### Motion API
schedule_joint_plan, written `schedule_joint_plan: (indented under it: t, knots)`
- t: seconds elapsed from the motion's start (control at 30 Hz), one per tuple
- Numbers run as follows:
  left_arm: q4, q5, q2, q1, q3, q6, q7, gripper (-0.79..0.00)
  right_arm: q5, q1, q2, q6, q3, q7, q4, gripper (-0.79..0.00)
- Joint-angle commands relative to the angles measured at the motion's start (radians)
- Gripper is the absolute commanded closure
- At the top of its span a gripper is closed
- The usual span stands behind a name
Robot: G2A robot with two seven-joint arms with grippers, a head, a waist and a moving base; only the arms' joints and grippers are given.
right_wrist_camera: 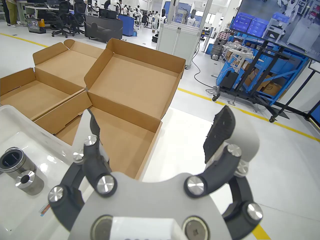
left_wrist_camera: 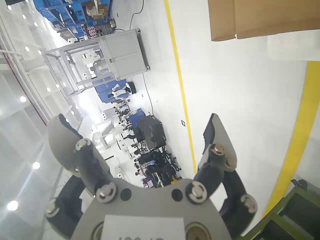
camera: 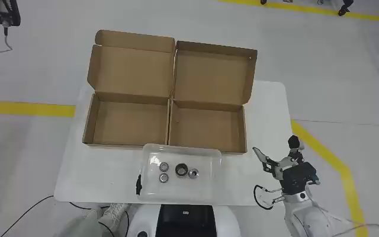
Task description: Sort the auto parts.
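Note:
A clear plastic tray sits at the table's front edge and holds several small metal auto parts. Up close, a dark-bored cylindrical bearing stands beside a shorter silver bushing in the tray. My right gripper hangs open and empty off the table's front right corner, to the right of the tray. In its own view the right gripper faces the boxes. My left gripper is open with nothing in it, aimed out over the floor.
Two open, empty cardboard boxes stand side by side behind the tray, the left box and the right box, lids folded back. A box flap shows beyond the left gripper. Bare white tabletop lies right of the boxes.

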Motion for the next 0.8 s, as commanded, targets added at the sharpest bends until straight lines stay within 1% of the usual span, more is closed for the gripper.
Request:
schedule_joint_plan:
  t: [0.0, 0.47, 0.53, 0.63, 0.77]
  knots:
    - [0.000, 0.000, 0.000, 0.000, 0.000, 0.000, 0.000, -0.785, 0.000, 0.000, 0.000, 0.000, 0.000, 0.000, 0.000, -0.784]
    - [0.000, 0.000, 0.000, 0.000, 0.000, 0.000, 0.000, -0.785, 0.004, 0.002, 0.000, -0.010, -0.005, 0.003, 0.002, -0.785]
    - [0.000, 0.000, 0.000, 0.000, 0.000, 0.000, 0.000, -0.785, 0.016, 0.022, 0.002, -0.044, -0.014, 0.019, 0.009, -0.785]
    - [0.000, 0.000, 0.000, 0.000, 0.000, 0.000, 0.000, -0.785, 0.022, 0.063, 0.007, -0.125, -0.026, 0.030, 0.031, -0.785]
    - [0.000, 0.000, 0.000, 0.000, 0.000, 0.000, 0.000, -0.785, 0.054, 0.109, 0.016, -0.263, -0.042, 0.020, 0.063, -0.785]
